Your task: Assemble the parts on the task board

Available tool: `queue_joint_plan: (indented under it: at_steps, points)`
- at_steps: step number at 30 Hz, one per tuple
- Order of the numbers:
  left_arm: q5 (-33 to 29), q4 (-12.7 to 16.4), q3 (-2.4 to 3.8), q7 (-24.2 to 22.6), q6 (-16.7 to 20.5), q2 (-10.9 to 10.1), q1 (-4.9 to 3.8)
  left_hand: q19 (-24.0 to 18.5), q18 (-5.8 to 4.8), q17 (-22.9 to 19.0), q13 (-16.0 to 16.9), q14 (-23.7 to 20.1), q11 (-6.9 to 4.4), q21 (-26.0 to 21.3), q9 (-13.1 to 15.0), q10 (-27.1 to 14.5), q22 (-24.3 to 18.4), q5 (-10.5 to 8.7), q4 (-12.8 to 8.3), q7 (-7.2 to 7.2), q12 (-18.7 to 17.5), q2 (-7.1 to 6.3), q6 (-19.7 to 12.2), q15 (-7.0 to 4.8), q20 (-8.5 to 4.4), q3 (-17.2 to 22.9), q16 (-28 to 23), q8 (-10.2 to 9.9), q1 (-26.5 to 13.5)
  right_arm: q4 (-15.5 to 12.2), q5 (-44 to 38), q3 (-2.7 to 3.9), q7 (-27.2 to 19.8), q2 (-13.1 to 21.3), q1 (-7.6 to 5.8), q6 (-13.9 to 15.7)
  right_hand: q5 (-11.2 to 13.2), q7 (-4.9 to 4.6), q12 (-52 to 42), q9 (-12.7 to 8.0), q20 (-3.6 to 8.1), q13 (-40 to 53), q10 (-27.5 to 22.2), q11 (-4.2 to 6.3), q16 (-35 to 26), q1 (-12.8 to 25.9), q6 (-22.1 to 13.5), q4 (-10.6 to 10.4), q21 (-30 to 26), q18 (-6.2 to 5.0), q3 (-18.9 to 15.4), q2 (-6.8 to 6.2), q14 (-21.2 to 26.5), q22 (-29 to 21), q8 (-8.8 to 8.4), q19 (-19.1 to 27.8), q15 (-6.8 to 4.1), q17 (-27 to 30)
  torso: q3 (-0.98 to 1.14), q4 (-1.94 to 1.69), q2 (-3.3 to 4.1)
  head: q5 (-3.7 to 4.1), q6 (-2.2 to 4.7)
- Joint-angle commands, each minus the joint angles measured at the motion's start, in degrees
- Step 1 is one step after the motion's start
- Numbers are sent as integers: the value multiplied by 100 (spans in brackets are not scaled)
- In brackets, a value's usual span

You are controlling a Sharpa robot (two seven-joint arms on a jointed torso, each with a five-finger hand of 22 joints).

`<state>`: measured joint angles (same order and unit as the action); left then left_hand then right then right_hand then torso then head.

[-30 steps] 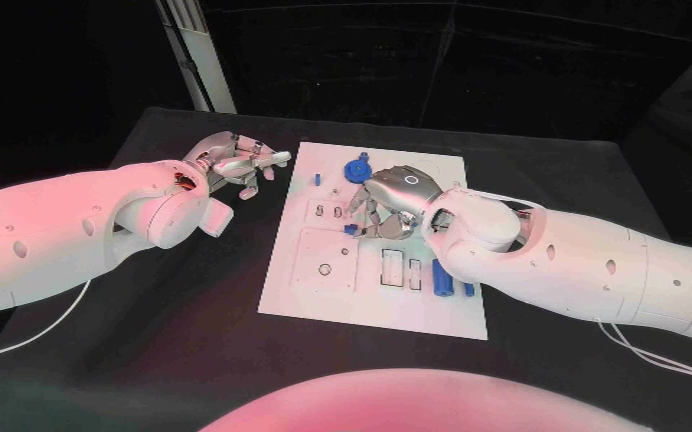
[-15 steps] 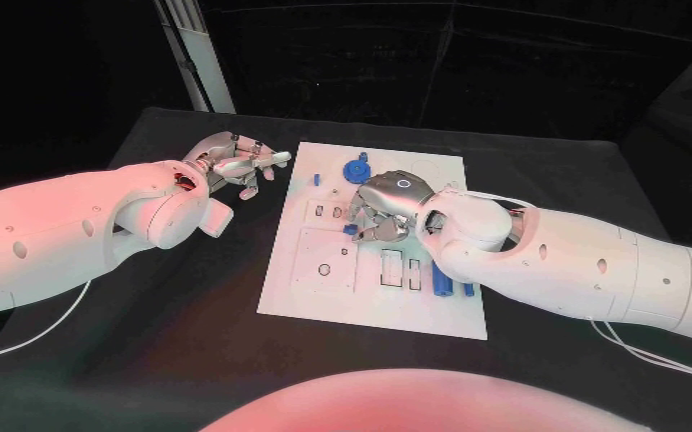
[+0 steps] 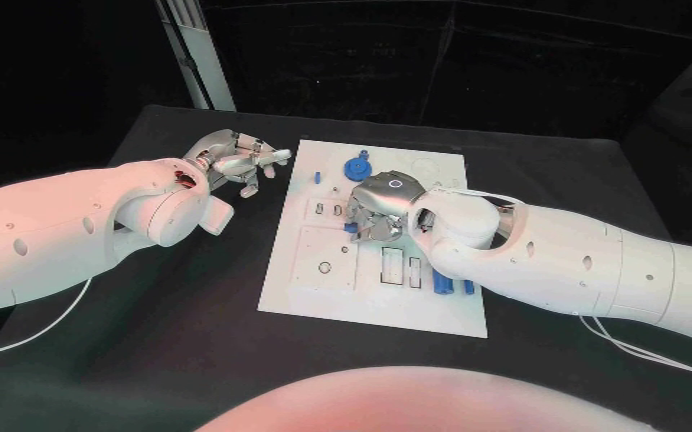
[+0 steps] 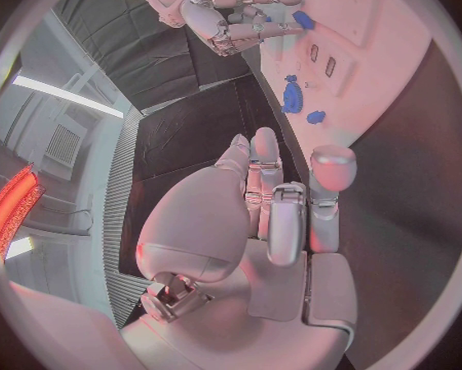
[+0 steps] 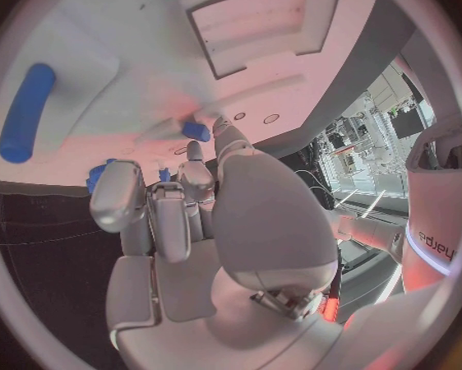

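Black table (image 3: pixel 159 342) bearing the white task board (image 3: pixel 325 297) at its middle, long axis running away from the robot. Right arm (image 3: pixel 577 262) crosses the board's right side; right hand (image 3: pixel 378 207) sits low over the board's central area, fingers pointing down among small blue parts. In the right wrist view, a fingertip (image 5: pixel 223 131) touches a small blue part (image 5: pixel 195 130) on the board surface; whether the part is gripped or merely touched cannot be told. Left arm (image 3: pixel 87 227) lies beside the board's left edge; left hand (image 3: pixel 231 165) hovers over the bare table near the board's far left corner, fingers loosely apart, holding nothing. Blue cylinder (image 3: pixel 441 279) lies on the board's near right part. Blue keyed part (image 3: pixel 355 166) rests near the far edge.
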<state>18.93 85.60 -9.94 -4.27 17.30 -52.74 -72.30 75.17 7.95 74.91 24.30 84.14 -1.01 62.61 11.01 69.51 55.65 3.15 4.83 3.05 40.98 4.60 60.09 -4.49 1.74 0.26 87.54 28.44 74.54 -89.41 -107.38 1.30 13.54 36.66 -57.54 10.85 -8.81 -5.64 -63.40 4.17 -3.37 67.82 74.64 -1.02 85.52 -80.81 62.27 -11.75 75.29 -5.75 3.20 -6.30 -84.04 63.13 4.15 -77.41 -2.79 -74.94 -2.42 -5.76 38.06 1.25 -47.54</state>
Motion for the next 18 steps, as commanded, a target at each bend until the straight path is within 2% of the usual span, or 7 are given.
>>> queue_joint_plan:
  at_steps: [1, 6, 14, 18]
  points:
    - [-26, 5, 4, -54, -48, 2, -9, -42, -30, 961, -6, 457, -9, -36, -5, -30, -5, 14, -12, -11, -34, -59, -47, -16, -7, 33, -36, -37, 9, 13, -108, 3, 111, -9, -11, -269, -19, -4, -43, 6, 3, 10, 39, -6, 33, -12, 59, 1, 32, 39, -44, 58, -489, 8, 17, -36, -8, -996, 3, -1, -4, -2, -3]
    - [-26, 6, 4, -49, -50, 2, -9, -42, -30, 961, -6, 457, -9, -36, -5, -30, -5, 14, -12, -11, -34, -59, -47, -16, -7, 33, -36, -37, 9, 44, -161, 2, 170, -25, -11, -324, -39, 2, -106, 7, 4, 48, 38, -1, 50, -55, 89, 10, 52, 43, -19, 116, -492, 38, 26, -39, -10, -1014, 5, 2, -4, -3, -3]
    - [-26, 4, 4, -44, -48, -1, -9, -52, -28, 953, -13, 455, -5, -48, -9, -41, -16, 15, -13, -6, -45, -64, -56, -12, -4, 58, -42, -42, 11, 61, -173, 2, 191, -34, -11, -340, 69, 24, -216, 4, 16, 102, 33, 21, 86, -180, 160, -30, 116, 56, 266, 496, -498, 132, 34, -60, -26, -1052, 4, 1, -1, -4, 0]
    - [-26, 6, 4, -43, -48, -3, -9, -52, -28, 953, -13, 455, -5, -48, -9, -41, -16, 15, -13, -6, -45, -64, -56, -12, -4, 58, -42, -42, 11, 60, -167, 2, 173, -35, -11, -339, 223, 32, -242, -2, 21, 106, 24, 29, 89, -193, 166, -72, 132, 58, 435, 659, -497, 154, 24, -58, -31, -1055, 4, 2, 0, -11, 1]
